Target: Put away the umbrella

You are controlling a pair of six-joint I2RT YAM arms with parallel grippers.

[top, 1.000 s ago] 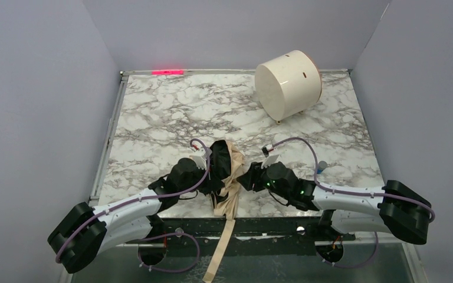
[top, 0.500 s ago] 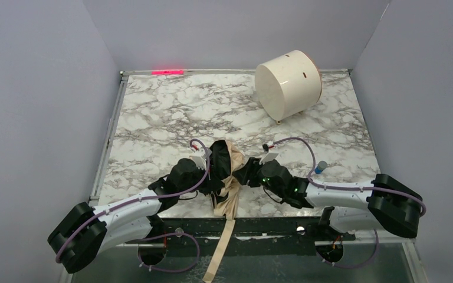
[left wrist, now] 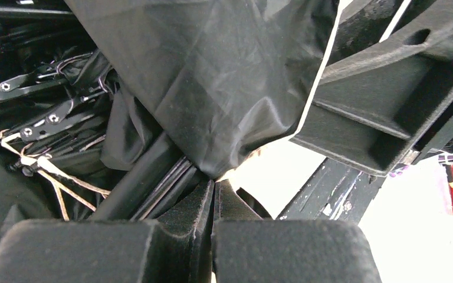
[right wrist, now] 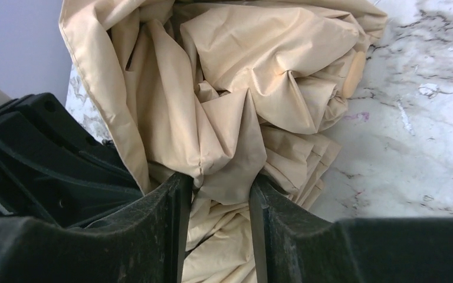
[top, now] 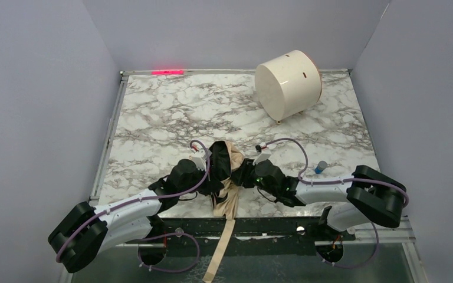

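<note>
The umbrella [top: 229, 168] is a crumpled heap of cream-tan fabric with a black lining and black ribs. It lies at the near edge of the marble desk [top: 153, 118], its long tan strap [top: 219, 247] hanging over that edge. The left gripper [left wrist: 213, 187] pinches a fold of the lining, jaws tight together; the right gripper [right wrist: 219, 183] is closing around a bunched cream fold, jaws partway apart
</note>
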